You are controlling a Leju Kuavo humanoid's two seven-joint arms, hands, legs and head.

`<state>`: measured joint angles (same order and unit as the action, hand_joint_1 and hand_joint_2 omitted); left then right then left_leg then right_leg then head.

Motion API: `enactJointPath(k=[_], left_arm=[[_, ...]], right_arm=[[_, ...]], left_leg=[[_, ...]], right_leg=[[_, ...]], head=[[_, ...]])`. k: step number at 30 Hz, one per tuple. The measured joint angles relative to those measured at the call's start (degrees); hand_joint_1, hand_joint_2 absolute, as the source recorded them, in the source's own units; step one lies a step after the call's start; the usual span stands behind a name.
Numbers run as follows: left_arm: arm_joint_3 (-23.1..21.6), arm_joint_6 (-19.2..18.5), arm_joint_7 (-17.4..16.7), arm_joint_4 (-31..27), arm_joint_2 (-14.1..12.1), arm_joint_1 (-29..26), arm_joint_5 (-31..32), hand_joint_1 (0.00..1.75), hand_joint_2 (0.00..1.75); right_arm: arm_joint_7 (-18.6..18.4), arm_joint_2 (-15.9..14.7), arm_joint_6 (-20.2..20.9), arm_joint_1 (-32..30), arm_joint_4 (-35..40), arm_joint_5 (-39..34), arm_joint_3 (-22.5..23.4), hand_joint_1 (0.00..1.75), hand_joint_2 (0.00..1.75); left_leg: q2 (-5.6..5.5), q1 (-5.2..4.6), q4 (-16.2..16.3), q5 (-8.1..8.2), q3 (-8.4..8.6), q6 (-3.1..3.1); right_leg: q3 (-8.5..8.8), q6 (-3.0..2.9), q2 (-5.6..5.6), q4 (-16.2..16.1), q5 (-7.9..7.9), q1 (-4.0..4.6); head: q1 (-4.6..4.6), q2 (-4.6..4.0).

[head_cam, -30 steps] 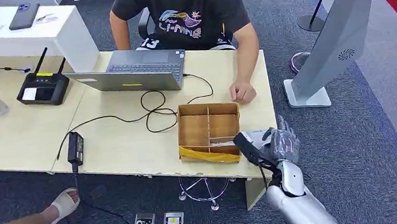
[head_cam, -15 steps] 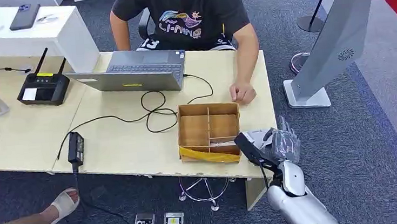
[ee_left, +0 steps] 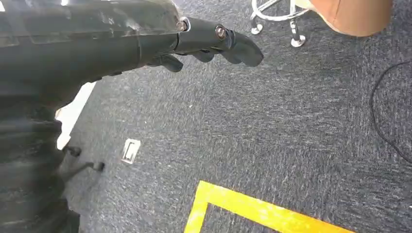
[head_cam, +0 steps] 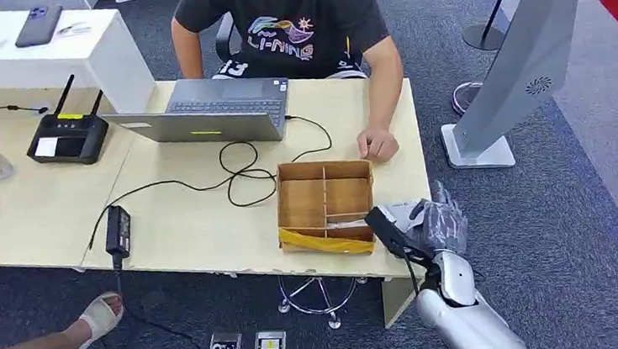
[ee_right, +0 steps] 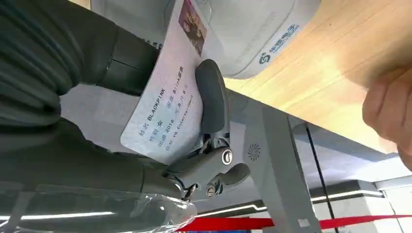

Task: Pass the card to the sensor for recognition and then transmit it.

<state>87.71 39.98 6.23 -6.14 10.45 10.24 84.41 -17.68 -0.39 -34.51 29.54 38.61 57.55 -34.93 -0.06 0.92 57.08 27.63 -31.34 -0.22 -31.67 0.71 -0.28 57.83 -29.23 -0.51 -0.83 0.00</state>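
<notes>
We've got the card (ee_right: 165,104) pinched in our right hand (head_cam: 432,224) fingers (ee_right: 211,97) right by the sensor (ee_right: 243,34) on the bench (head_cam: 200,226) so it reads, left hand (ee_left: 145,39) holding nothing.

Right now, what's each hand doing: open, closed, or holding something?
Left hand: hangs over the carpet, holds nothing; open.
Right hand: holds the card.
</notes>
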Motion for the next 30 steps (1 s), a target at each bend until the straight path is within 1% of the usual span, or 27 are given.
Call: enactJointPath(k=[5, 9, 12, 17, 22, 27, 30], left_arm=[[0.0, 0.0, -0.1, 0.0, -0.5, -0.1, 0.8, 0.00, 1.75], [0.0, 0.0, -0.6, 0.0, -0.5, -0.1, 0.3, 0.00, 1.75], [0.0, 0.0, -0.6, 0.0, -0.5, -0.1, -0.1, 0.00, 1.75], [0.0, 0.0, -2.0, 0.0, -0.2, -0.1, -0.4, 0.00, 1.75], [0.0, 0.0, -2.2, 0.0, -0.1, 0.0, -0.4, 0.00, 1.75], [0.0, 0.0, -2.6, 0.0, -0.1, 0.1, -0.9, 0.00, 1.75], [0.0, 0.0, -3.5, 0.0, -0.1, 0.1, -0.8, 0.00, 1.75]], right_arm=[[-0.8, -1.0, 2.2, -1.2, 10.8, 2.7, 0.0, 1.75, 1.75], [-0.2, -1.6, 2.2, -0.9, 18.8, 4.3, 0.0, 1.75, 1.75], [0.0, -1.7, 2.5, 0.2, 24.1, 5.1, 0.0, 1.75, 1.75], [0.6, -1.7, 5.2, 3.6, 32.1, 5.2, -0.3, 1.75, 1.75], [1.0, -0.1, 7.7, 9.2, 33.6, 5.8, -1.8, 1.75, 1.75], [1.0, 1.1, 8.7, 11.6, 33.5, 6.3, -2.9, 1.75, 1.75], [-0.5, 2.5, 11.3, 15.3, 31.6, 8.0, -4.2, 1.75, 1.75]], left_leg=[[0.05, 0.00, 0.0, 0.00, -0.06, 0.00], [0.04, 0.01, 0.0, 0.00, -0.10, 0.00], [0.05, 0.00, 0.0, 0.00, -0.09, 0.00], [0.04, -0.01, 0.0, 0.00, -0.11, 0.00], [0.01, 0.01, 0.0, -0.02, -0.10, -0.01], [0.03, 0.01, 0.0, -0.02, -0.14, -0.01], [0.04, 0.00, 0.0, -0.02, -0.19, -0.02]], right_leg=[[-0.08, -0.01, 0.02, 0.0, 0.00, 0.00], [-0.09, -0.01, 0.02, 0.0, 0.00, 0.01], [-0.10, -0.01, 0.02, 0.0, 0.00, 0.01], [-0.07, 0.00, 0.02, 0.0, 0.02, 0.00], [-0.09, -0.02, -0.03, 0.0, 0.04, 0.01], [-0.13, -0.03, 0.00, 0.1, 0.04, 0.01], [-0.16, -0.03, -0.01, 0.1, 0.04, 0.00]], head=[[0.02, 0.00], [-0.02, 0.00], [-0.02, 0.00], [-0.02, 0.00], [0.00, 0.00], [-0.02, 0.00], [0.02, 0.00]])
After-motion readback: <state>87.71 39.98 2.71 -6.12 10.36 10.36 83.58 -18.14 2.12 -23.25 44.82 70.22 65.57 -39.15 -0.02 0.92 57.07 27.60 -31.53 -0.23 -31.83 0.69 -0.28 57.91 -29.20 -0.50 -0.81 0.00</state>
